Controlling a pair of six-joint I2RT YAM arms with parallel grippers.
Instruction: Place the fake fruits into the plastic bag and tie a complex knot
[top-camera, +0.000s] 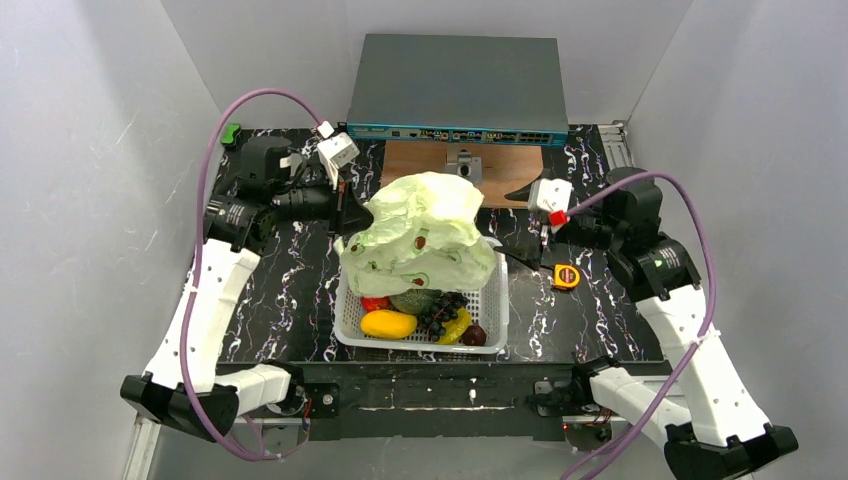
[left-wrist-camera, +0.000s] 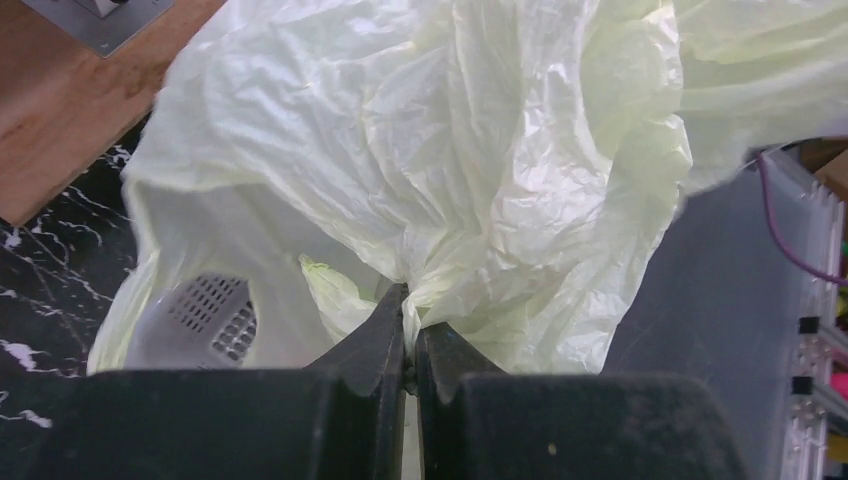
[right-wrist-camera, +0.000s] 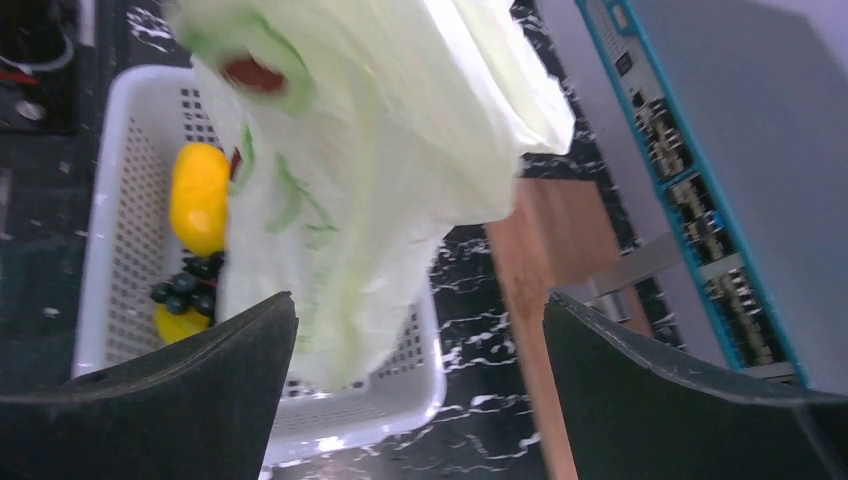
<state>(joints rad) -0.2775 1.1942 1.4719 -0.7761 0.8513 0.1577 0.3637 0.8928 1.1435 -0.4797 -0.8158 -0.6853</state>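
While the plastic bag (top-camera: 425, 235) reads from above as a puffed, pale-green heap in the middle of the frame, draped over the far half of the white basket (top-camera: 345, 318), only the left wrist view shows how it is held. There the left pincer (left-wrist-camera: 408, 300) is pinched tight on a gathered twist of the film at the bottom centre. A patch of the basket's perforated wall shows dimly through the plastic at lower left. The top view places that grip on the bag's left edge.

The right pincer (right-wrist-camera: 418, 300) stands wide, holding nothing. In its own view the two dark fingers frame the bag and basket from the lower corners. From above it hangs off the bag's upper right, apart from it.

All the fruits in sight lie in the basket's near half: the yellow mango (top-camera: 388, 323), red fruit (top-camera: 375, 302), green melon (top-camera: 412, 300), grapes (top-camera: 442, 308), banana (top-camera: 455, 330) and plum (top-camera: 474, 335). The right wrist view catches only the mango, grapes and banana; the melon is hidden behind the film. Whether anything sits inside the bag I cannot tell.

Right of the basket a yellow tape measure (top-camera: 566, 276) lies on the marbled surface (top-camera: 280, 280). Beyond the bag are a wooden board (top-camera: 420, 165) and a grey network switch (top-camera: 455, 85).
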